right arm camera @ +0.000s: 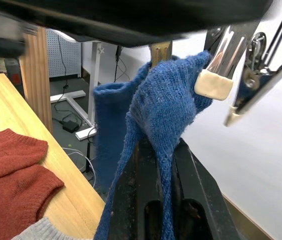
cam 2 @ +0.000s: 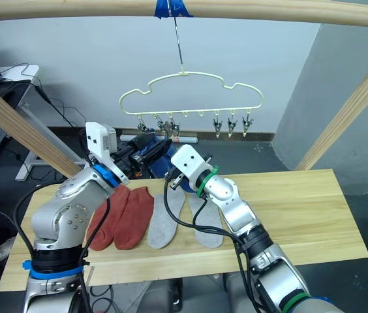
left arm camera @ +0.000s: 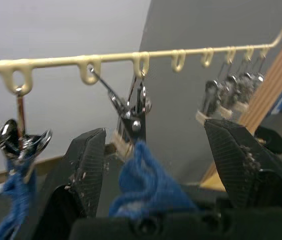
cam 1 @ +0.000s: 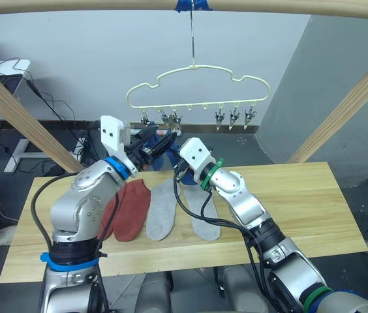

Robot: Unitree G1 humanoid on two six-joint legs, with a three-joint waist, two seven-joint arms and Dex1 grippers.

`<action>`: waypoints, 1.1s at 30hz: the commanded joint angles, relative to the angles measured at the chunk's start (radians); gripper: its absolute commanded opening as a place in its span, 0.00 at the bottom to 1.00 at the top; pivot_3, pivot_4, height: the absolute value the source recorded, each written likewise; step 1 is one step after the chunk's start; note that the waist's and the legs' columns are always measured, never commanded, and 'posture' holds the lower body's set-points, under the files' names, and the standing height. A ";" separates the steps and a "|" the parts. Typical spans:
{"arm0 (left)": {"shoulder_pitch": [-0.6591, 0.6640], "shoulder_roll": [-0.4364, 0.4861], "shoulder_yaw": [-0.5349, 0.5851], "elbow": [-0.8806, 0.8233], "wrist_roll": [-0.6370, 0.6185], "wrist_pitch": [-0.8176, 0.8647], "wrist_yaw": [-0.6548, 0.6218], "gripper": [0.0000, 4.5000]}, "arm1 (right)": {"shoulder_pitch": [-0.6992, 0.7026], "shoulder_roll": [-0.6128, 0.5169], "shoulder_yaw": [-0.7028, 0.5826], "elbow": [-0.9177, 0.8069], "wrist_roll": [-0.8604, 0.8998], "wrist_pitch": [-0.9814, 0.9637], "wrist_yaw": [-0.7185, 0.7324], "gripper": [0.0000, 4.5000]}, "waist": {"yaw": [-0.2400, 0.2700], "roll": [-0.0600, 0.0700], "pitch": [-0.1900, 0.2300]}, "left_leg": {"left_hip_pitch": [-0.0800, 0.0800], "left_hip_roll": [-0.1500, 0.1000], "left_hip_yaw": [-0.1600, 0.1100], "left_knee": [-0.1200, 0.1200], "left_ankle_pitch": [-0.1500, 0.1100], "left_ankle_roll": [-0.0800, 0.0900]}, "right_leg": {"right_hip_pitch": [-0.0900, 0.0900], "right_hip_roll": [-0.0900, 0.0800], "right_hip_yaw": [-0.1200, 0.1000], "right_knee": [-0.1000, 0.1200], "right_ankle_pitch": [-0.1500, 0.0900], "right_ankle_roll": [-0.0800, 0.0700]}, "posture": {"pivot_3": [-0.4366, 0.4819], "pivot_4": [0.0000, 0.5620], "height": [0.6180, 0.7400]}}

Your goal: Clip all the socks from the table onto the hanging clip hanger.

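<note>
The pale yellow-green clip hanger (cam 1: 197, 68) hangs from the top bar above the table (cam 1: 301, 195). My right gripper (right arm camera: 157, 150) is shut on a blue sock (right arm camera: 168, 105), holding its top edge up against a metal clip (left arm camera: 133, 120) on the hanger's left side. My left gripper (left arm camera: 153, 135) stands open with that clip and the sock's tip between its fingers (left arm camera: 86, 170). A second blue sock (left arm camera: 16, 200) hangs from the neighbouring clip. Two rust-red socks (cam 1: 132, 208) and two light grey socks (cam 1: 161, 208) lie flat on the table below the arms.
Slanted wooden frame posts (cam 1: 21, 114) (cam 1: 347, 107) rise on both sides and a wooden bar (cam 1: 269, 5) runs across the top. Three bare clips (cam 1: 234, 117) hang on the hanger's right side. Bare tabletop lies to the right of the socks.
</note>
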 commanded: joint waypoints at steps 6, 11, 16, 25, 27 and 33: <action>0.023 0.038 0.013 -0.075 -0.044 0.025 -0.027 0.77 | -0.013 0.021 -0.019 -0.022 0.026 -0.013 0.025 0.00 | 0.001 0.000 0.000 | 0.000 0.000 0.000 0.001 0.000 0.000 | 0.000 0.000 0.000 0.002 0.000 0.000 | 0.31 0.43 1.00; 0.026 0.037 0.004 -0.074 -0.024 0.008 -0.023 0.78 | -0.008 0.020 -0.023 -0.037 0.030 0.008 0.033 0.33 | 0.001 0.000 0.000 | 0.000 0.000 0.000 0.001 0.000 0.000 | 0.000 0.000 0.000 0.002 0.000 0.000 | 0.30 0.43 1.00; 0.032 0.039 -0.006 -0.072 0.015 -0.031 -0.023 0.78 | 0.023 -0.018 0.005 -0.106 0.020 0.065 0.087 0.62 | 0.001 0.000 0.000 | 0.000 0.000 0.000 0.001 0.000 0.000 | 0.000 0.000 0.000 0.002 0.000 0.000 | 0.30 0.43 1.00; 0.056 -0.012 -0.068 -0.060 0.187 -0.236 0.019 0.78 | 0.186 -0.230 -0.018 -0.507 0.090 0.277 0.273 0.62 | 0.004 0.000 0.000 | 0.000 -0.001 0.000 0.001 0.000 0.000 | 0.000 0.000 0.001 0.002 0.000 0.000 | 0.29 0.45 1.00; 0.067 -0.038 -0.083 -0.052 0.227 -0.287 0.040 0.78 | 0.209 -0.282 -0.050 -0.597 0.136 0.323 0.313 0.62 | 0.004 0.000 0.000 | 0.000 -0.001 0.001 0.001 0.000 0.000 | 0.000 0.000 0.001 0.001 0.000 0.000 | 0.29 0.45 1.00; 0.101 -0.136 -0.154 -0.045 0.320 -0.401 0.093 0.78 | 0.251 -0.427 -0.194 -0.804 0.294 0.474 0.395 0.62 | 0.002 0.000 0.000 | 0.000 -0.001 0.001 0.001 0.000 0.000 | 0.000 0.000 0.002 0.001 0.000 0.000 | 0.25 0.45 1.00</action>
